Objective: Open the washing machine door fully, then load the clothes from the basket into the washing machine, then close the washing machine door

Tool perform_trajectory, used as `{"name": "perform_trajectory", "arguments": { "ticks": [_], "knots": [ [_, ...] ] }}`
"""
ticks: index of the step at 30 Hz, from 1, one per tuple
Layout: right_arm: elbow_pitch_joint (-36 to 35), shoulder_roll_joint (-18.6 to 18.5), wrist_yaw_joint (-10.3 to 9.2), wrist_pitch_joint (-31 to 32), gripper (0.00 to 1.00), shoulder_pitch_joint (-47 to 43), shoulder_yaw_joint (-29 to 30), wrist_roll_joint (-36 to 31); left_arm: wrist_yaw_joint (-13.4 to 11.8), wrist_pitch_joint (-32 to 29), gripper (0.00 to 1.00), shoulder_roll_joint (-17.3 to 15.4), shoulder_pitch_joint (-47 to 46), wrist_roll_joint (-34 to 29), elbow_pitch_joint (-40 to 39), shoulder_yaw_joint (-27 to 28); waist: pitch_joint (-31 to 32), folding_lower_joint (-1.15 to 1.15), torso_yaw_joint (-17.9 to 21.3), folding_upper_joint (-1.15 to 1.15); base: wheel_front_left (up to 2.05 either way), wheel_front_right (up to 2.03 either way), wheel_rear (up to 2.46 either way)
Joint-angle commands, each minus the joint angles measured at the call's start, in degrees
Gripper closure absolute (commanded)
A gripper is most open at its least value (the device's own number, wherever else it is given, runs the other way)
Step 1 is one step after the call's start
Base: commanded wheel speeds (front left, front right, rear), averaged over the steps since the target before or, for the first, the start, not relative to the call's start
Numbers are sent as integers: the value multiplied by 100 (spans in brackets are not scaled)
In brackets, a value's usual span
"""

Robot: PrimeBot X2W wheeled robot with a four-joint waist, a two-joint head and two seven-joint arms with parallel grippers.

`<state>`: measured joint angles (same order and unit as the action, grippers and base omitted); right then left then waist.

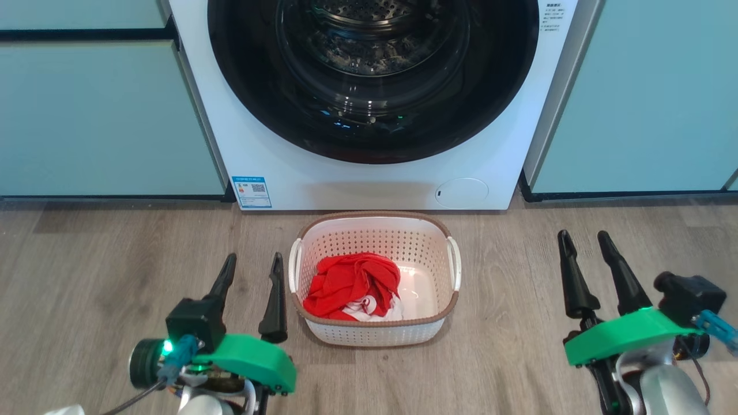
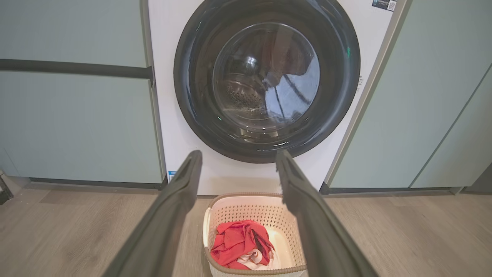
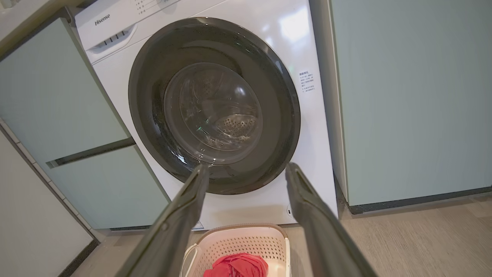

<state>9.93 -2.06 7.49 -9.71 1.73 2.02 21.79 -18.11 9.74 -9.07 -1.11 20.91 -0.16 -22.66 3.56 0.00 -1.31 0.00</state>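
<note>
Head view: we see the washing machine door (image 1: 369, 147) shut at 12 o'clock on the washing machine (image 1: 346, 187), and the basket (image 1: 375, 214) towards 6 holding the clothes (image 1: 351, 282); the left gripper (image 1: 254, 259) at 8 and the right gripper (image 1: 583, 236) at 4 hang spread, empty. Left wrist view: we judge the glossy rim rigid and slippery, best hooked at its edge. Right wrist view: teal cabinets (image 3: 403, 96) flank the machine; the basket, just before it, may obstruct the door's swing.
</note>
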Motion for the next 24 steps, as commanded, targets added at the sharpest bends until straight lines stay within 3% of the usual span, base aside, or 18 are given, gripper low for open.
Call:
{"name": "perform_trajectory", "arguments": {
  "ticks": [1,14,24],
  "knots": [
    [-152,-67,0,-98,0,218,-107,-178,-54,98,0,-51,-305,-119,-125,106,4,0,-4,0,0,0,0],
    [63,-74,0,-318,0,339,-168,-641,209,316,0,256,-203,-746,259,393,8,0,1,0,0,0,0],
    [348,-80,0,-487,0,347,-173,-903,933,484,0,562,-3,-944,810,984,33,0,29,0,0,0,0]
  ]
}}
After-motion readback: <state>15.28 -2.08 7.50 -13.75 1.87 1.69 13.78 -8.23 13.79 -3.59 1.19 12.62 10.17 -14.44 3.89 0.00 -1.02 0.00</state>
